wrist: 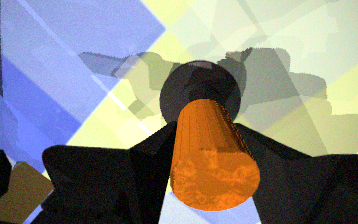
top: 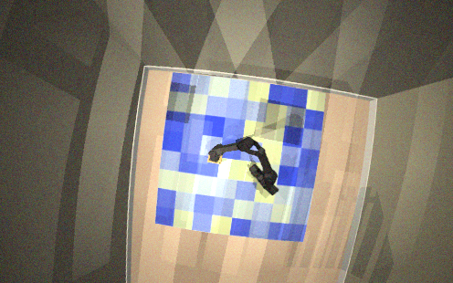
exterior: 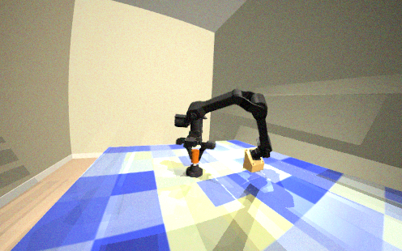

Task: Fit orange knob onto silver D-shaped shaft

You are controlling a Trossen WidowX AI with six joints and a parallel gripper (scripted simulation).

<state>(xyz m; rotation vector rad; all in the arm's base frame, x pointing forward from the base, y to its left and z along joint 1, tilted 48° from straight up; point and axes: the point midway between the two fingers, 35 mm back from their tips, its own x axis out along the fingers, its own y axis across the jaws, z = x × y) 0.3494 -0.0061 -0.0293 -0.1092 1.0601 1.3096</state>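
From the top, the arm [top: 259, 152] [exterior: 227, 99] hides the knob; outside, the pincer [exterior: 195, 155] [wrist: 204, 127] clamps the orange knob [exterior: 195, 156] [wrist: 215, 165] upright over the pedestal [exterior: 194, 172] [wrist: 172, 97]; at the wrist, its ribbed flanks look stiff, light, grippy, best taken mid-side.

black gripper [exterior: 195, 156] [wrist: 204, 127] points down, fingers closed

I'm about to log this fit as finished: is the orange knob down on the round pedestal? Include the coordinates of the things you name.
No, the knob [exterior: 195, 155] [wrist: 215, 175] stands above the pedestal [exterior: 194, 172] [wrist: 172, 95], with a gap visible between them.
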